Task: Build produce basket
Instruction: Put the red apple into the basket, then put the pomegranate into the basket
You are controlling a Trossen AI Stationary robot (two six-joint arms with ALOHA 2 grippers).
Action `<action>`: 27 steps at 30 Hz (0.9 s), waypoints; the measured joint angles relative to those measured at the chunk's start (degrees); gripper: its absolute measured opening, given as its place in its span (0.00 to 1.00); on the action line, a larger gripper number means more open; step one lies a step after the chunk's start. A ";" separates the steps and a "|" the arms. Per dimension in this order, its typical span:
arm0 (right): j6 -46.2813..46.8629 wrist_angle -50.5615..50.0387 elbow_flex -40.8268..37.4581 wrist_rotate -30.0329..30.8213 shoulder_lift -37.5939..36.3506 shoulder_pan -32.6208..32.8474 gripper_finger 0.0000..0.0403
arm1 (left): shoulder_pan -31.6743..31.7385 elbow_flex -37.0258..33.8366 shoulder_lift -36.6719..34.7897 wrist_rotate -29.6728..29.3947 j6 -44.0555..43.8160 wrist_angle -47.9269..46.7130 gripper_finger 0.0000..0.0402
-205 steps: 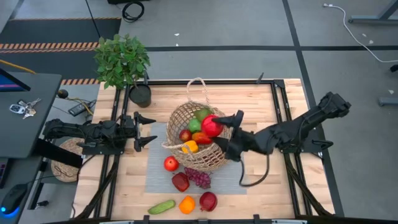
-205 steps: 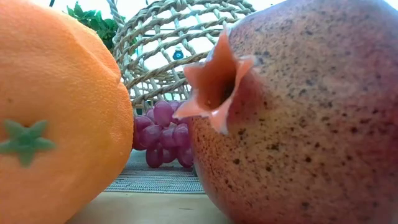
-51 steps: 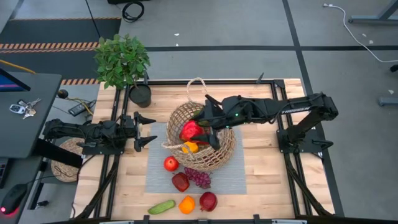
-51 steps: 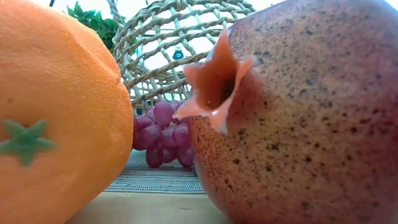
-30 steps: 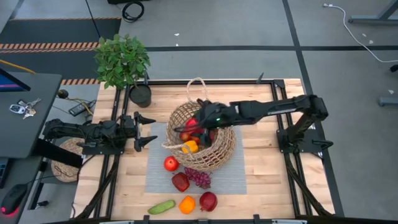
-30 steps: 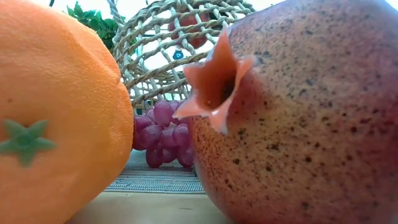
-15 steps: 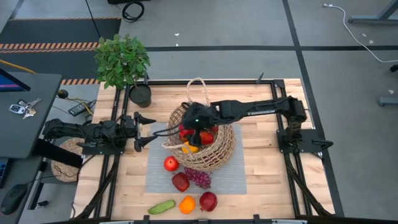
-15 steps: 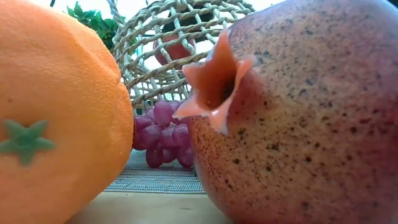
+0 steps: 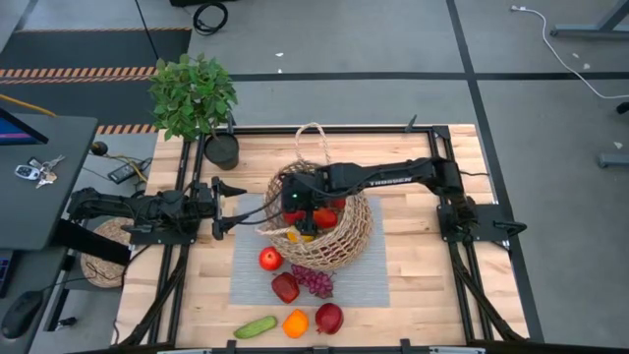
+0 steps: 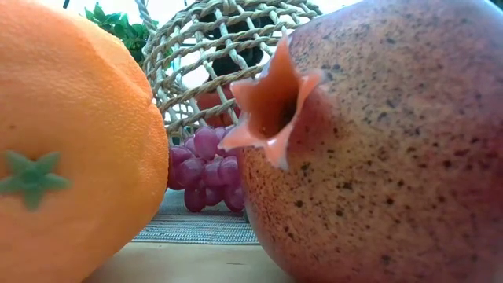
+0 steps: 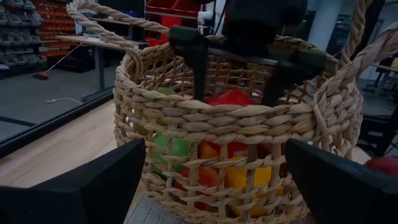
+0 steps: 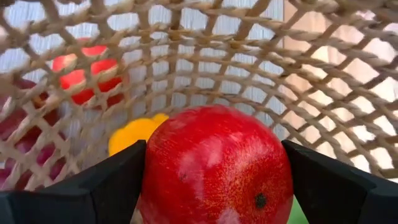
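The tan wicker basket (image 9: 344, 244) stands mid-table on a grey mat and holds green, yellow and red produce (image 11: 177, 149). My right gripper (image 9: 301, 210) reaches down inside it, shut on a round red fruit (image 12: 217, 168), which also shows between its dark fingers (image 11: 196, 62) in the left wrist view. My left gripper (image 9: 239, 206) waits open at the table's left, level, pointing at the basket. More produce lies nearer the front: a red apple (image 9: 270, 259), grapes (image 9: 314, 282), a cucumber (image 9: 256, 326), an orange (image 9: 295, 324) and a pomegranate (image 9: 328, 318). My right gripper pinches the red fruit between its two fingers, one on each of two opposite sides (image 12: 152, 177). The fingers slant down into the basket from the table's right. The fruit is below the basket's rim; whether it rests on the produce underneath, I cannot tell.
A potted plant (image 9: 195, 96) stands at the table's far left corner. The basket's looped handle (image 9: 313, 133) rises on its far side. In the low view the orange (image 10: 71, 141) and the pomegranate (image 10: 377, 149) fill the foreground before the grapes (image 10: 206, 169).
My right gripper has gone toward the table's left and down into the basket with the red fruit, tipping its fingers more steeply downward. In the low view the fruit has sunk from near the basket's rim to low behind the weave.
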 joint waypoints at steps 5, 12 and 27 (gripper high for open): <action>-0.04 -0.05 -0.07 -1.00 0.32 -0.44 0.90 | 0.00 0.00 0.01 0.01 0.02 -0.10 0.98; 2.05 -0.50 -0.04 -1.11 0.29 -1.52 0.97 | 0.00 0.00 0.01 0.01 0.01 -0.01 0.98; 3.78 0.28 -0.04 4.90 -11.43 -0.67 0.97 | 0.01 0.00 0.01 0.01 0.01 0.04 0.98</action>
